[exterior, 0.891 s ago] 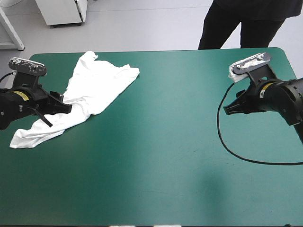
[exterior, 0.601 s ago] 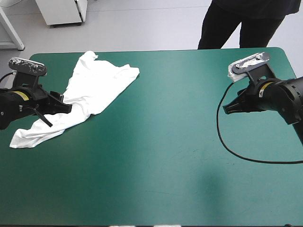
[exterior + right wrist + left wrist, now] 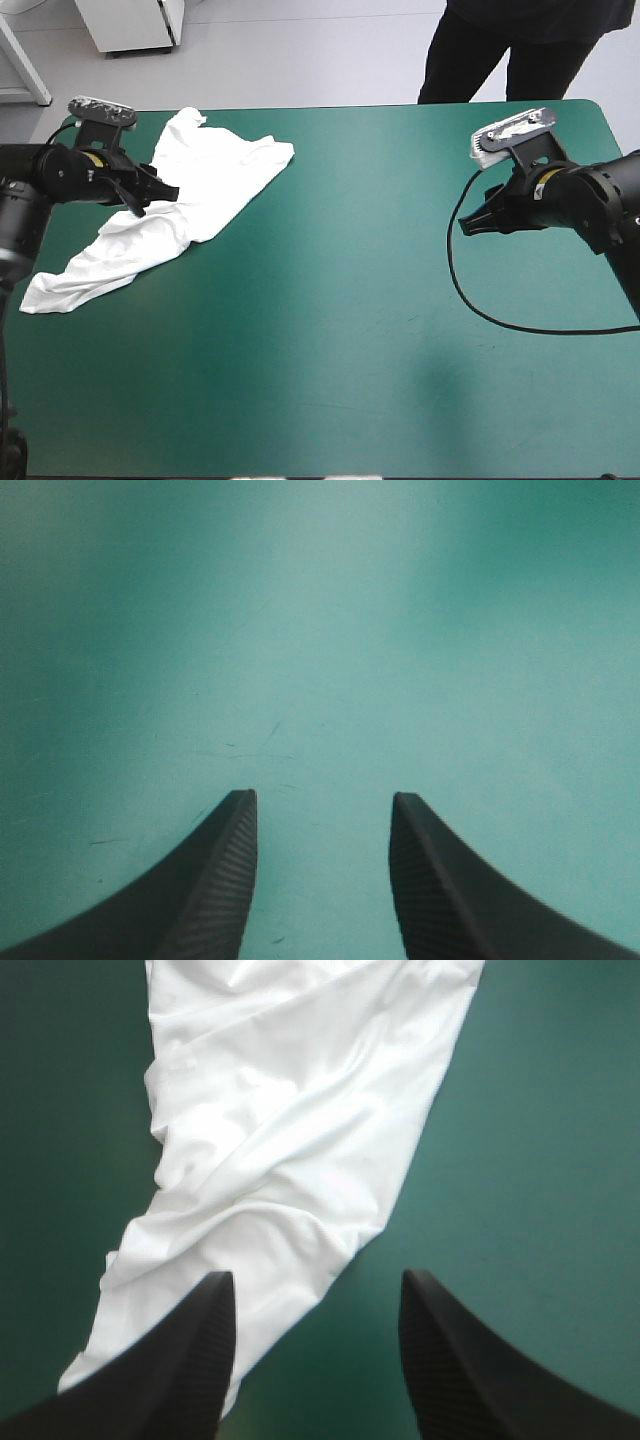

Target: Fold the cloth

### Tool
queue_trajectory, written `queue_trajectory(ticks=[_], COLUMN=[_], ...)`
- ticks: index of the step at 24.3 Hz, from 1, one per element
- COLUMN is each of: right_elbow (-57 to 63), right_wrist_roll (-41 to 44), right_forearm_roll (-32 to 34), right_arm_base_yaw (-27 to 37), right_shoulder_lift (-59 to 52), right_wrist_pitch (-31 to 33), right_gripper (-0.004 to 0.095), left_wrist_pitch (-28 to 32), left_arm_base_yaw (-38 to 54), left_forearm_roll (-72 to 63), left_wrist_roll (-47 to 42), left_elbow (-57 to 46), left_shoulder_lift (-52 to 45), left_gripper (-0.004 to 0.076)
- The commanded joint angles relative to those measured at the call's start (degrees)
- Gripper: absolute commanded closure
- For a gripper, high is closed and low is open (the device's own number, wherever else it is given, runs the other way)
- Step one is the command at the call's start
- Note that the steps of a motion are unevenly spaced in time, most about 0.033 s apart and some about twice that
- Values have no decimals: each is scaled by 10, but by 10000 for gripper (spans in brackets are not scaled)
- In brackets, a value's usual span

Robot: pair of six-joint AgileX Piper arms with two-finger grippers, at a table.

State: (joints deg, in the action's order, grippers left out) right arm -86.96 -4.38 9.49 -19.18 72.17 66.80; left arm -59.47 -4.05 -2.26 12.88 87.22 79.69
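the table (image 3: 330, 330) with its teal-green cover fills the high view, most of it bare. the t-shirt (image 3: 205, 175) lies in the far left part, white and rumpled. its wider end is close to the far edge, and a narrower twisted tail runs toward the near left and stops by the left edge.

the left gripper (image 3: 160, 193) hangs over the t-shirt's middle with its black fingers spread apart and nothing pinched. in the left wrist view one finger (image 3: 190, 1360) stands over the white cloth and the other over bare cover, and the cloth's edge passes between them.

the right gripper (image 3: 468, 224) is well apart from the t-shirt, over bare cover at the right side. its fingers (image 3: 215, 880) are spread too, with only the cover ahead.
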Motion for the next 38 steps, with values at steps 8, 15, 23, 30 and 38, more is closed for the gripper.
queue_trajectory(ticks=[8,15,23,30,38], right_elbow=[-19,-19,-19,-19,-19], right_wrist_roll=[-11,-15,-22,-22,-22], right_forearm_roll=[3,-1,-17,-24,-23], right_arm_base_yaw=[3,3,3,3,3], right_shoulder_lift=[10,16,16,16,15], right_wrist_pitch=[-52,-64,-64,-59,-17], right_gripper=[484,484,485,489,489], left_wrist_pitch=[-8,20,19,-15,-51], left_arm_base_yaw=[14,48,48,47,-14], left_forearm_roll=[34,-24,-45,-83,-118], left_wrist_roll=[-1,44,40,72,111], left_elbow=[202,207,235,235,232], left_shoulder_lift=[231,354,425,427,424], left_gripper=[353,344,378,743,746])
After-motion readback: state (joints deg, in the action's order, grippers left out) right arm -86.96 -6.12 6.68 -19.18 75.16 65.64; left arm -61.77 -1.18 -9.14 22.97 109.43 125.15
